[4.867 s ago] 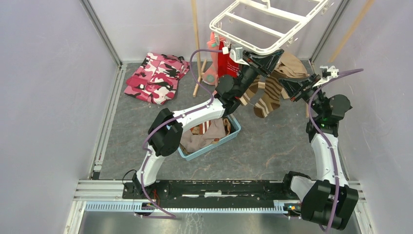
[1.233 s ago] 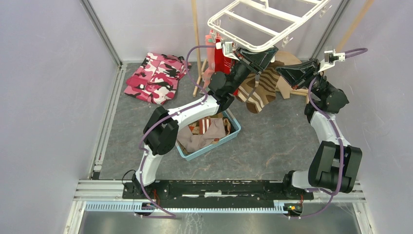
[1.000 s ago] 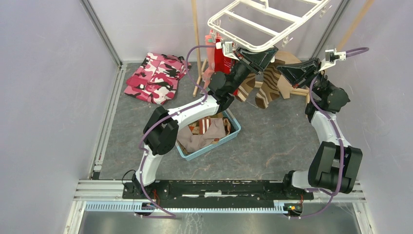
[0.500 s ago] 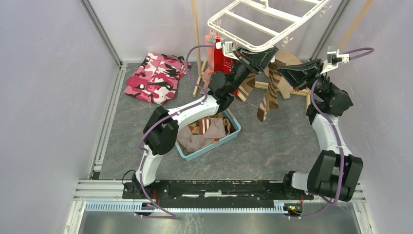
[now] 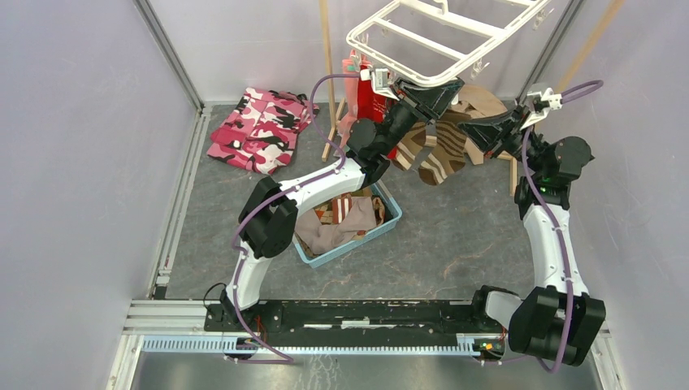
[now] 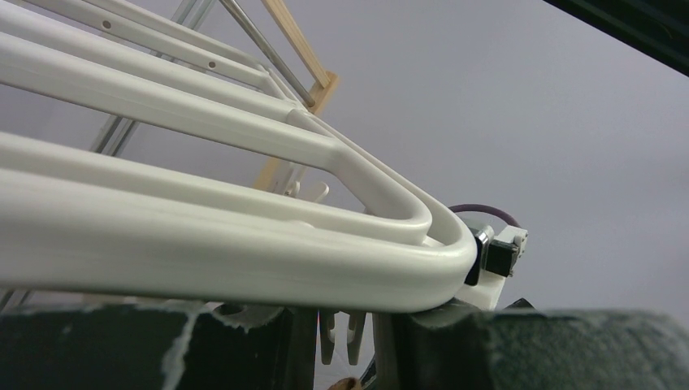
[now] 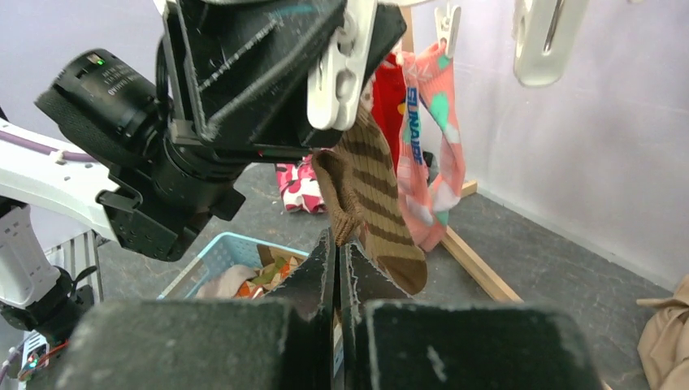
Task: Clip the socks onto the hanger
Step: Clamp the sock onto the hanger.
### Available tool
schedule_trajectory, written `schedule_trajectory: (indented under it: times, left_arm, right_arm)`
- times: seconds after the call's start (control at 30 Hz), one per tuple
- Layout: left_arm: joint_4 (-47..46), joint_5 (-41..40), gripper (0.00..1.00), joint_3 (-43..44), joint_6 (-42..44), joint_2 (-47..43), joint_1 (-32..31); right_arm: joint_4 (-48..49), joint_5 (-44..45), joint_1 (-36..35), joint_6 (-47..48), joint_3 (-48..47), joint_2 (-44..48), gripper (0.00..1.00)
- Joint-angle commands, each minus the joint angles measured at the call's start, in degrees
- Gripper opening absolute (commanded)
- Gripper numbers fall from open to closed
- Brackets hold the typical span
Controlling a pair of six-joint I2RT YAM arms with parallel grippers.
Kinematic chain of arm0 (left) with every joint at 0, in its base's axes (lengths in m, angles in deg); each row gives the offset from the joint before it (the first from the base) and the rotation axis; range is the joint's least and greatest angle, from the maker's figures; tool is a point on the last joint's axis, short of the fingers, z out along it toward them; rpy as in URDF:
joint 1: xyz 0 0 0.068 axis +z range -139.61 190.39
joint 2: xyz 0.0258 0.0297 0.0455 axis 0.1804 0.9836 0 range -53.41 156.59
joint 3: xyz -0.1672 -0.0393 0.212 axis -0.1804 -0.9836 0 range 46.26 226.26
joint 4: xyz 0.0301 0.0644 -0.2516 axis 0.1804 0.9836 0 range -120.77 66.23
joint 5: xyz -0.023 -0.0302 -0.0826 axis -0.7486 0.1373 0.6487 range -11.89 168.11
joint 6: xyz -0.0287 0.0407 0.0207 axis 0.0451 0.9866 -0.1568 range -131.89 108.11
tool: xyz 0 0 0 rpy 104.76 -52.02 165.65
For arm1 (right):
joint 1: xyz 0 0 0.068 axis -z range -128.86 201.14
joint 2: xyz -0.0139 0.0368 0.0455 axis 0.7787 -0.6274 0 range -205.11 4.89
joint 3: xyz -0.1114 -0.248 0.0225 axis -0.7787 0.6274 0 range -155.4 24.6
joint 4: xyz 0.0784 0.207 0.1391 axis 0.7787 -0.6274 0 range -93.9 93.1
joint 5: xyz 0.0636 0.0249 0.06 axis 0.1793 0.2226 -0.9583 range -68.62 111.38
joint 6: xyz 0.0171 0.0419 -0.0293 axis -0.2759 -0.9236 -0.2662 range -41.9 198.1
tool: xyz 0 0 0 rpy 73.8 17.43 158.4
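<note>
The hanger (image 6: pixel 244 260) is a big white plastic frame with round bars. It hangs up high at the far side, a little right of the middle. Small white pegs dangle from its rim.

The left gripper (image 5: pixel 424 91) reaches up under the near corner of the hanger. It is clamped on one white peg (image 7: pixel 335 77).

The brown sock (image 7: pixel 378 203) has cream stripes (it looks soft and floppy). It hangs just under that peg, between the two arms. The right gripper (image 7: pixel 337 244) has its two sides pressed together, with a fold of the brown sock pinched at the tips.

Behind the brown sock hang a pink sock (image 7: pixel 431 138) with teal and white patches and a red sock (image 7: pixel 390 97) with white marks. Both are on the left side of the hanger.

Down on the desk (image 5: pixel 447 236) sits a blue basket (image 5: pixel 355 241) with more cloth in it. A pink camouflage cloth (image 5: pixel 260 130) lies at the far left.
</note>
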Motion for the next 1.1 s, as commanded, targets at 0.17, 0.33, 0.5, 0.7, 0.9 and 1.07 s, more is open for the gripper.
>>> schedule_trajectory:
  times: [0.17,0.33,0.5,0.7,0.9,1.07]
  left_arm:
    - [-1.8,0.8,0.02,1.8,-2.2,-3.5,0.6]
    - [-1.8,1.3,0.02,1.7,-2.6,-3.4,0.6]
    - [-1.8,1.5,0.02,1.9,-2.9,-3.3,0.7]
    - [-2.0,1.8,0.02,2.1,-3.5,-3.4,0.8]
    - [-2.3,2.3,0.02,2.0,-4.5,-3.3,1.1]
    - [-2.8,2.9,0.02,1.6,-5.6,-3.5,1.4]
  right_arm:
    - [2.3,-1.4,-1.3,-0.5,-2.5,-1.3,0.00]
    - [9.2,-2.3,-2.0,-5.5,-2.9,-2.7,0.00]
    - [21.6,-3.1,-2.6,-15.2,-2.7,-4.9,0.00]
    - [26.4,-3.0,-2.5,-19.0,-3.5,-6.5,0.00]
    - [29.3,-2.3,-2.6,-21.0,-3.8,-8.1,0.00]
    - [33.7,-1.8,-2.5,-24.1,-3.8,-9.8,0.00]
